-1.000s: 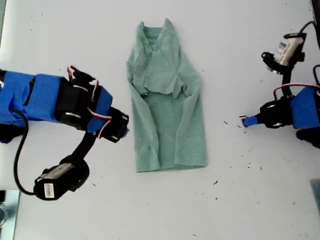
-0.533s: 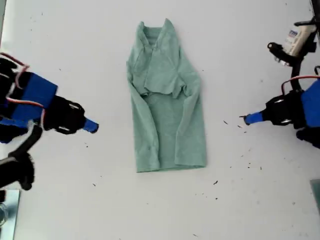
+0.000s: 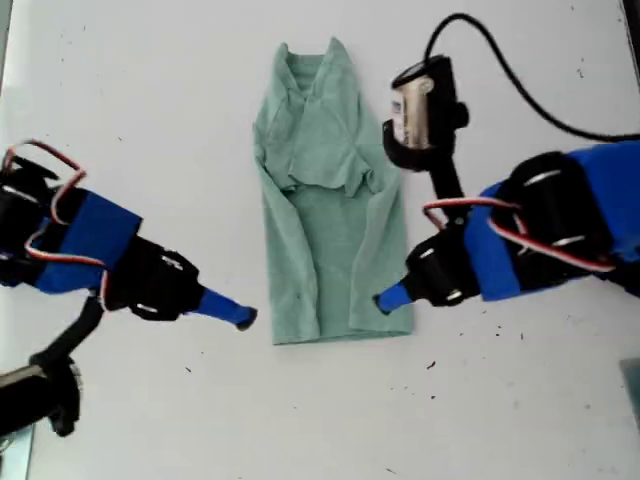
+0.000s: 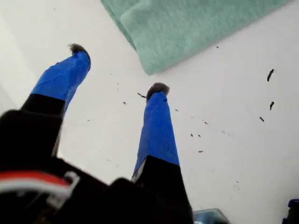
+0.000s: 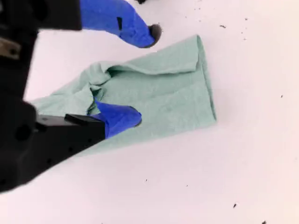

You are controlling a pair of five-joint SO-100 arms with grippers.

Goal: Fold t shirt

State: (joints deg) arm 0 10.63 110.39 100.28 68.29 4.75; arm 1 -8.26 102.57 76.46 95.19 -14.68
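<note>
The pale mint-green t shirt (image 3: 335, 200) lies flat on the white table, folded into a long narrow strip, with its collar at the top of the exterior view and its hem at the bottom. My first gripper (image 3: 240, 318) comes in from the exterior view's left. It is open (image 4: 117, 69) and just short of the shirt's hem corner (image 4: 154, 56), with nothing between its fingers. My second gripper (image 3: 385, 298) comes in from the exterior view's right over the other hem corner. It is open (image 5: 147, 74), one finger (image 5: 122, 116) over the cloth (image 5: 177, 88) and the other beyond its edge.
The white table (image 3: 500, 420) has small dark specks (image 3: 431, 365) scattered below and to the right of the shirt in the exterior view. The second arm's camera (image 3: 418, 105) and its black cable (image 3: 500, 70) hang above the shirt's right side in that view.
The first gripper has come forward to the shirt's hem corner on the exterior view's left. The second arm has swung in from the right edge onto the other hem corner. The shirt has not moved.
</note>
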